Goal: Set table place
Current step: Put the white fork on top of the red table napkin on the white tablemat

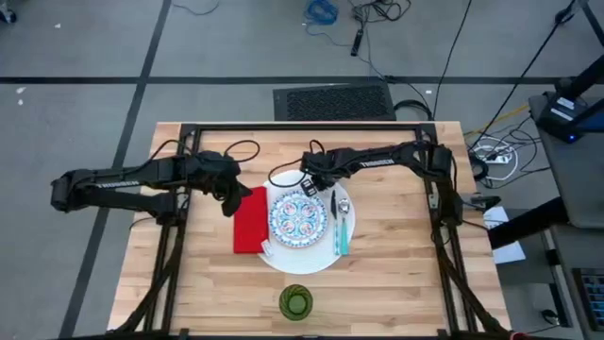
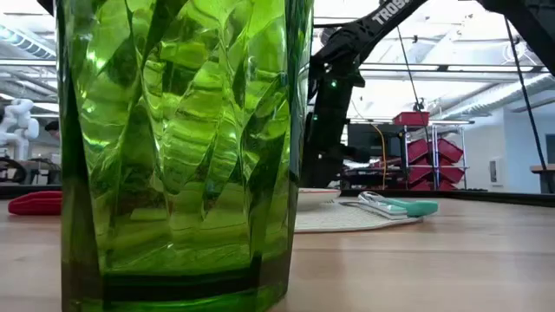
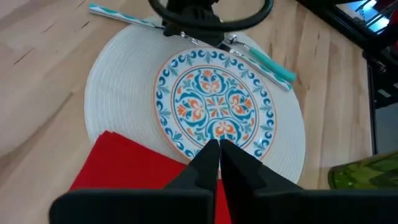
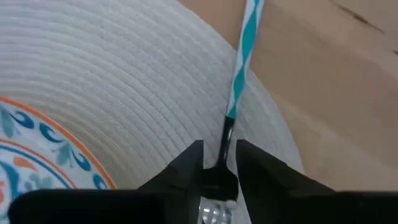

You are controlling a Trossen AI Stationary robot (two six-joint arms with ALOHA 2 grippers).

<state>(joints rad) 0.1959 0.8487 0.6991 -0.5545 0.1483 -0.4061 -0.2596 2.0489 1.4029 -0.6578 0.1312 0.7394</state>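
Note:
A large white placemat [image 1: 311,260] sits mid-table and carries a small blue-red patterned plate [image 1: 297,217]. A red napkin [image 1: 250,222] lies at its left, its edge overlapping the white rim [image 3: 118,81]. A teal-handled spoon [image 1: 341,234] rests on the placemat's right side. The green glass cup [image 1: 295,302] stands near the front edge. My left gripper [image 3: 219,149] is shut over the napkin's far end. At the placemat's far rim, my right gripper [image 4: 214,158] is open around a utensil with a teal-and-white striped handle [image 4: 242,56]. My left gripper hangs shut over the napkin [image 3: 134,168]; I cannot tell whether its tips touch the cloth. My right gripper has the striped utensil's dark neck [image 4: 226,134] between its two parted fingers, just below the handle. The handle runs straight on from the fingers, across the white placemat's rim and over the wood. I cannot tell whether it rests there.
The black frame and both arm bases line the table's far edge and sides. A black cable loop [image 3: 211,12] hangs by my right gripper. Bare wood lies to the right of the placemat and at the front left.

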